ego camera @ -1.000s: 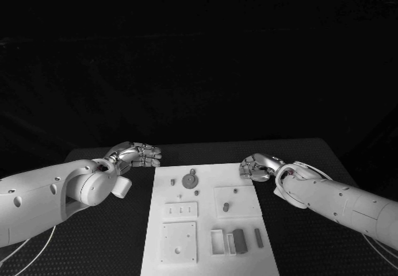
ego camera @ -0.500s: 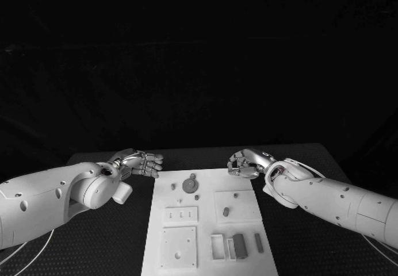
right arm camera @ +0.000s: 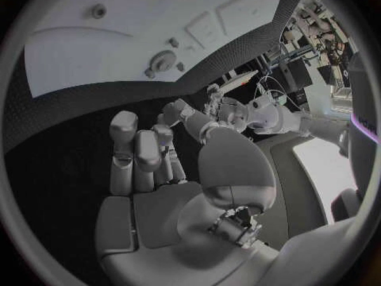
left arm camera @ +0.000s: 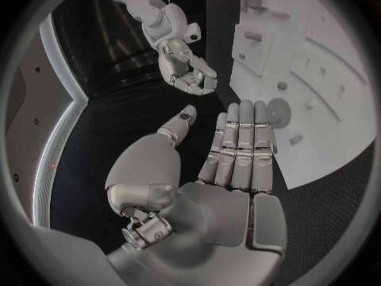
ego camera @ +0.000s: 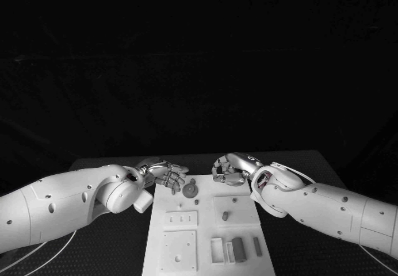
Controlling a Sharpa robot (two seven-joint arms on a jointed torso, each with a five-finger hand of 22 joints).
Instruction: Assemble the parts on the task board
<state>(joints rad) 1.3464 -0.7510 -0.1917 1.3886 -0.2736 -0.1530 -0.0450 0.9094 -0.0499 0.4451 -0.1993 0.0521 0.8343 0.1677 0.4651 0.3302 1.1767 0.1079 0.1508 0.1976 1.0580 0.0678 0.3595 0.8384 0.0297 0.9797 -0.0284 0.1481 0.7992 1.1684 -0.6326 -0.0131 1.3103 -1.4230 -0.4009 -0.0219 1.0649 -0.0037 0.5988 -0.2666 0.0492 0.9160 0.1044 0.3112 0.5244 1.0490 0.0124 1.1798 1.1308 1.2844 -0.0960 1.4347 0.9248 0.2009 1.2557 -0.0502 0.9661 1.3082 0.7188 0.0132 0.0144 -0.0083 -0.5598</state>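
Fingers of left hand [ego camera: 168, 173] extended together, empty; right hand [ego camera: 230, 169] fingers curled, empty.

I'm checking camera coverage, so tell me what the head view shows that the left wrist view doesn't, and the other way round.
Head view alone: the white task board all but its near edge, with the dark rectangular blocks at its near end, and both white arms.

Left wrist view alone: the bare palm of the silver left hand, fingers straight and together, holding nothing.

Both: the silver left hand, the silver right hand, fingers curled, beyond the board's far edge, the round grey disc part on the board, and the black table.
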